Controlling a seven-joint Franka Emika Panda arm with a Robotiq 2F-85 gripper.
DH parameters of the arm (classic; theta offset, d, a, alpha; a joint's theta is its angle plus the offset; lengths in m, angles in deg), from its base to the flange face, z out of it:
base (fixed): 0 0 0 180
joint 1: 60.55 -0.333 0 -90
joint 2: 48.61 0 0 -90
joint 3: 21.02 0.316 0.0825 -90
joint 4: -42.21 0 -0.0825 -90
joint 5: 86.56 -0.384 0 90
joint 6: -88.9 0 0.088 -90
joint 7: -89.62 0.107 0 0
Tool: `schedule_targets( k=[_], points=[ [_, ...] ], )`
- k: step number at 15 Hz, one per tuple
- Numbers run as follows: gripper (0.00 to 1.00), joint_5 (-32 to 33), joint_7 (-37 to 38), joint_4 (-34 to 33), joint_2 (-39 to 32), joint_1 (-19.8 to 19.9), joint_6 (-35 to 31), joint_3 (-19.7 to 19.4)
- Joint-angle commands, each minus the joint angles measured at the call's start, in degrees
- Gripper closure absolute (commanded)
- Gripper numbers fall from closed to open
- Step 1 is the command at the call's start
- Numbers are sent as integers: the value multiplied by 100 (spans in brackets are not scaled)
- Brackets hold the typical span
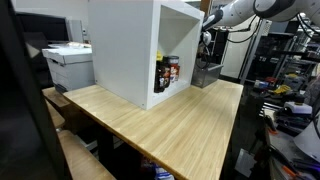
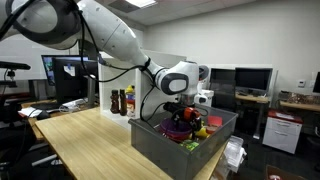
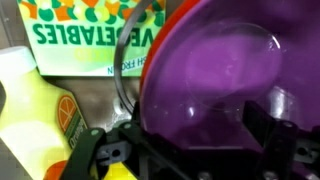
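Note:
In the wrist view a purple bowl (image 3: 215, 75) with an orange rim fills most of the picture. My gripper (image 3: 185, 130) is right over it, and the two dark fingers (image 3: 268, 125) stand wide apart on either side of the bowl's rim; no squeeze on it shows. Beside the bowl lie a box printed "VEGETABLES" (image 3: 85, 35) and a yellow bottle (image 3: 35, 105). In both exterior views the gripper (image 2: 183, 100) (image 1: 207, 45) hangs down into a grey bin (image 2: 160, 145) (image 1: 207, 73) at the table's end, just above the purple bowl (image 2: 180, 127) among several colourful items.
A large white open-fronted box (image 1: 135, 50) stands on the wooden table (image 1: 170, 120) with bottles (image 1: 167, 72) inside, the bottles (image 2: 122, 102) showing in both exterior views. A file storage box (image 1: 68, 60) sits behind it. Monitors (image 2: 250, 80) and shelving surround the table.

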Motion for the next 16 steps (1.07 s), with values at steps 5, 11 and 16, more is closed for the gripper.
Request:
schedule_targets(
  k=[5,11,16],
  points=[
    [0,-10,0,41,21,1,-19,-30],
    [0,-34,-23,609,287,15,-535,-56],
    [0,-31,-114,1284,573,-14,-1345,-19]
  ],
)
